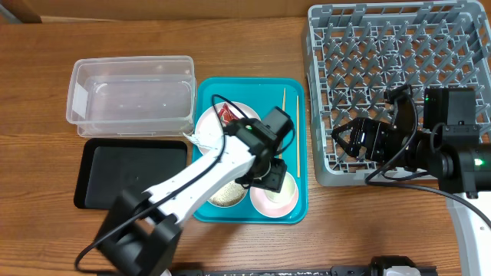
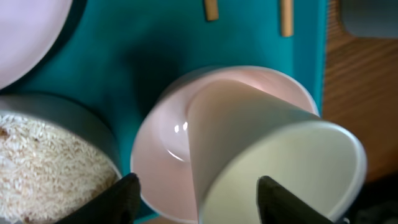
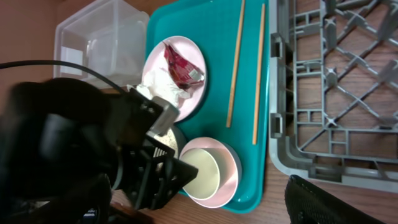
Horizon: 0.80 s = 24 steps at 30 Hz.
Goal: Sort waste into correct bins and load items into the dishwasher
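Observation:
My left gripper (image 1: 270, 178) is open, low over the pink bowl (image 2: 161, 143), its fingers (image 2: 200, 196) either side of a pale cream cup (image 2: 267, 143) lying tilted in the bowl. The grey-white bowl (image 2: 43, 162) of rice stands just left of it. The pink-white plate (image 3: 155, 59) holds the red wrapper (image 3: 180, 65) and the white napkin (image 3: 163, 87). Two chopsticks (image 3: 235, 68) lie on the teal tray (image 1: 295, 84). My right gripper (image 1: 349, 140) is open and empty over the front left corner of the grey dish rack (image 1: 399, 61).
The clear tub (image 1: 130, 96) stands left of the teal tray, with the black tray (image 1: 126, 172) in front of it. The dish rack's wall runs close along the teal tray's right edge. My left arm covers part of the rice bowl.

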{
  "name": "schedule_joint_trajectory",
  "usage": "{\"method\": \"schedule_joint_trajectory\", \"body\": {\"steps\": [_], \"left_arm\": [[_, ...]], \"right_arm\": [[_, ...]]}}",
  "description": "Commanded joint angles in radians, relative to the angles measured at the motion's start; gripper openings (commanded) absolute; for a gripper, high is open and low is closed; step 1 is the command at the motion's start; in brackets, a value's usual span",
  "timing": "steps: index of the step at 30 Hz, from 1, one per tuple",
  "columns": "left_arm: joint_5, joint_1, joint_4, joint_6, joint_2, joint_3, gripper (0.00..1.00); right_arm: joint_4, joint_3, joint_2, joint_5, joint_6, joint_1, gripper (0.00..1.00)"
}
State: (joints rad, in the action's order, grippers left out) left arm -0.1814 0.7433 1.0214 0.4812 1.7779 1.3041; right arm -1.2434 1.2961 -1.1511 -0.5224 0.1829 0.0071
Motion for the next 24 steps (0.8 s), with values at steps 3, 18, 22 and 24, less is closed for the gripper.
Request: {"method": "schedule_joint_trajectory", "body": {"steps": [3, 18, 22, 24], "left_arm": [[0.077, 0.007, -0.012, 0.085, 0.045, 0.006, 0.06], [-0.612, -0.374, 0.002, -0.101, -0.182, 0.083, 0.04], [-0.945, -0.454, -0.012, -0.194, -0.181, 0.082, 0.04], [-1.022, -0.457, -0.013, -0.218, -0.181, 0.082, 0.04]], "right_arm": [[-0.005, 0.024, 0.015, 0.043, -0.009, -0.003, 0.91], [0.006, -0.005, 0.012, -0.077, -0.099, 0.004, 0.91], [0.039, -0.025, 0.012, -0.373, -0.257, 0.05, 0.91], [0.08, -0.027, 0.012, -0.424, -0.258, 0.093, 0.91]]}}
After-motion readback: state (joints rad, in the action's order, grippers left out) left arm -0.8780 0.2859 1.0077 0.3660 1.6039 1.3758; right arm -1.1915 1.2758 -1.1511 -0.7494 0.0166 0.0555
